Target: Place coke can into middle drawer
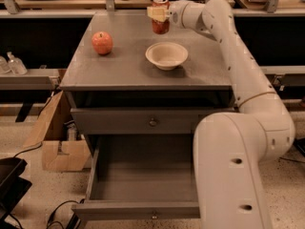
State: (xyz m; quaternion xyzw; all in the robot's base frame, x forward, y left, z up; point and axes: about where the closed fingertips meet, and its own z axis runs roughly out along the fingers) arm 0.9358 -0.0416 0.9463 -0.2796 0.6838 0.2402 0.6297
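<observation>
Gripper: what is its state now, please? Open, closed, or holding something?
Gripper: fingers closed on the can, at the back of the table.

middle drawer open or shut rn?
Open: the drawer is pulled out, its grey inside showing. The gripper is up with the coke can above the cabinet top.

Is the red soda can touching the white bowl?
Apart. The camera view shows a strip of bare tabletop between the coke can and the bowl. The pincer is at the can's top, near the far edge.
</observation>
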